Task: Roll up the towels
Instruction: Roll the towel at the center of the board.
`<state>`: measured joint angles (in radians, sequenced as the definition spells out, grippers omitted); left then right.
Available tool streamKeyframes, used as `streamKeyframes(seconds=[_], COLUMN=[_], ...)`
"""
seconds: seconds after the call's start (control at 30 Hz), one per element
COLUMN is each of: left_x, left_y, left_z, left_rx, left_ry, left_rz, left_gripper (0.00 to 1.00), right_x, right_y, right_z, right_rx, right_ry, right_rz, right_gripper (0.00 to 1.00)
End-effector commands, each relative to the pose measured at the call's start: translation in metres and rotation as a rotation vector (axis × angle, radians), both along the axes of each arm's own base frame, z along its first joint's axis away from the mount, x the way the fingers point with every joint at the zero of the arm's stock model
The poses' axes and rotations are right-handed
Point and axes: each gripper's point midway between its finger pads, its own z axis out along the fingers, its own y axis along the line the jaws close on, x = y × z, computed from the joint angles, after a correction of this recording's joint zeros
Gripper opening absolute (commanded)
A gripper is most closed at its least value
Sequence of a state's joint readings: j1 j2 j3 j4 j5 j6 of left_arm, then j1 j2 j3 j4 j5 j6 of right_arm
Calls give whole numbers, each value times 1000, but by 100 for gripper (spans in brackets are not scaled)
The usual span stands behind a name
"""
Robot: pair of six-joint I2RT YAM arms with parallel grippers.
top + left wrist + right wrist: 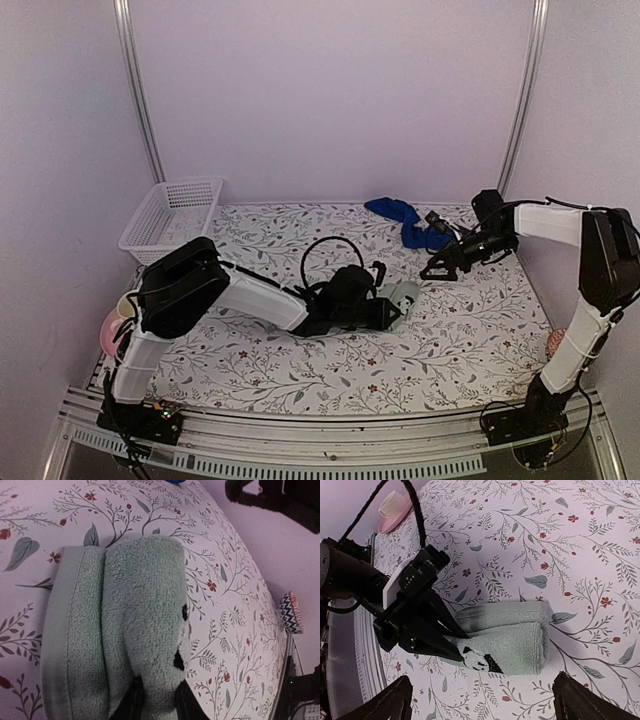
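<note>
The small sage-green terry towel (506, 636) lies half-rolled in a thick double fold on the middle of the floral-print bench (300, 372). One end is pinched in my left gripper (460, 647), and the pile swallows most of both fingertips. My right gripper (434, 268) hangs spread wide just beyond it. The crumpled royal-blue towel (398, 214) lies at the bench's far edge, partly hidden behind that arm.

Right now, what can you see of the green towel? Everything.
The green towel is pale sage, fluffy terry with a flat hemmed band along one edge. It lies mid-table on the floral tablecloth, doubled into a thick two-layer bundle, rolled or folded I cannot tell. The left gripper is shut on one end; nothing else touches it.
</note>
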<state>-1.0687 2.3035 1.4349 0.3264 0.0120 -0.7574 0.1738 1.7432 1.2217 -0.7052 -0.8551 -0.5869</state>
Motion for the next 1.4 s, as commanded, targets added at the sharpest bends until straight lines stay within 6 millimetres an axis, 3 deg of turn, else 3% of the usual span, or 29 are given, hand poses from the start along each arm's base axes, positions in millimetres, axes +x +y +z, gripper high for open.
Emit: streamKeyframes(seconds=[0.0, 0.43, 0.83, 1.13, 1.37], left_x=[1, 11, 7, 8, 6], left_y=[45, 47, 21, 17, 16], left_z=[-74, -73, -82, -87, -90], left_rx=[97, -75, -138, -147, -145], left_ry=[200, 323, 336, 350, 359], left_rz=[154, 260, 259, 272, 271], left_gripper=[19, 20, 25, 26, 26], right_x=[-12, -12, 1, 4, 2], right_y=[10, 16, 12, 26, 40], right_z=[-2, -33, -75, -102, -105], right_rx=[121, 173, 110, 71, 114], right_ry=[79, 233, 352, 436, 496], right_rz=[13, -31, -184, -195, -158], right_gripper=[99, 96, 90, 81, 76])
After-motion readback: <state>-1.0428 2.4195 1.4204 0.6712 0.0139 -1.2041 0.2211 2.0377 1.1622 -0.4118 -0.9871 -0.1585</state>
